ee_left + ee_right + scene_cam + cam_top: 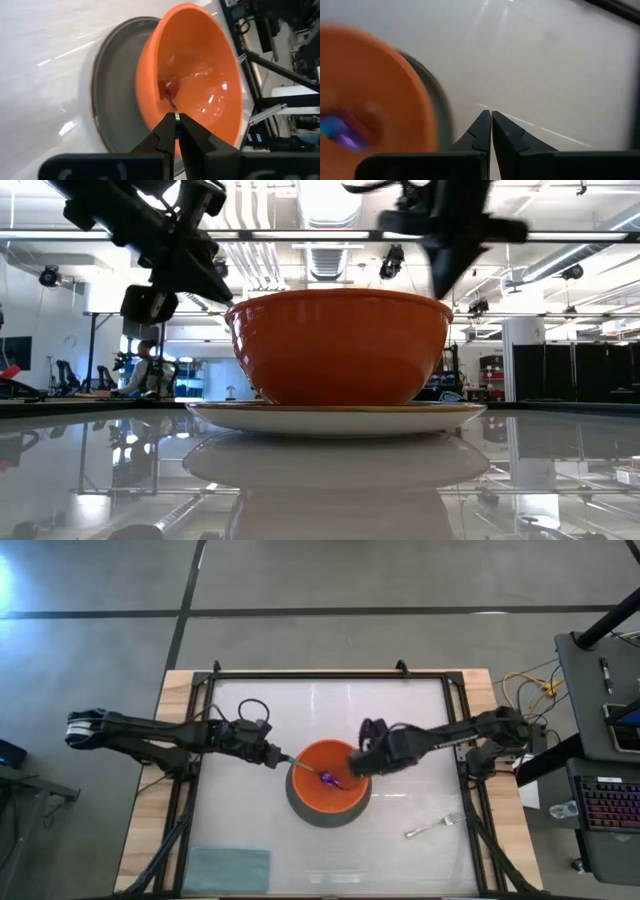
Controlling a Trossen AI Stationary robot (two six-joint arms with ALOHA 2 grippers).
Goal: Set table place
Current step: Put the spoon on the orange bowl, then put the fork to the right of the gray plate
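Observation:
The orange bowl [330, 802] stands on the grey-green plate [300, 810] at the table's middle; both also show in the low view [340, 345]. The spoon lies with its purple head [328, 778] inside the bowl and its teal handle [298, 765] running out over the left rim. My left gripper [283, 759] is shut on that handle at the bowl's left side. My right gripper [357, 764] is shut and empty, above the bowl's right rim. The silver fork [432, 828] lies flat on the table to the right of the plate. My left gripper pinches the free end of the spoon's teal handle [176, 116] between its two fingertips. The fingers come from the table's left, slanting down toward the bowl, and lie along the handle. The spoon's head [170, 89] is down inside the bowl.
A folded teal cloth [230, 868] lies at the table's near left corner. The table's black frame [320, 675] runs round the top. Bare white top lies behind the bowl and to its right, around the fork.

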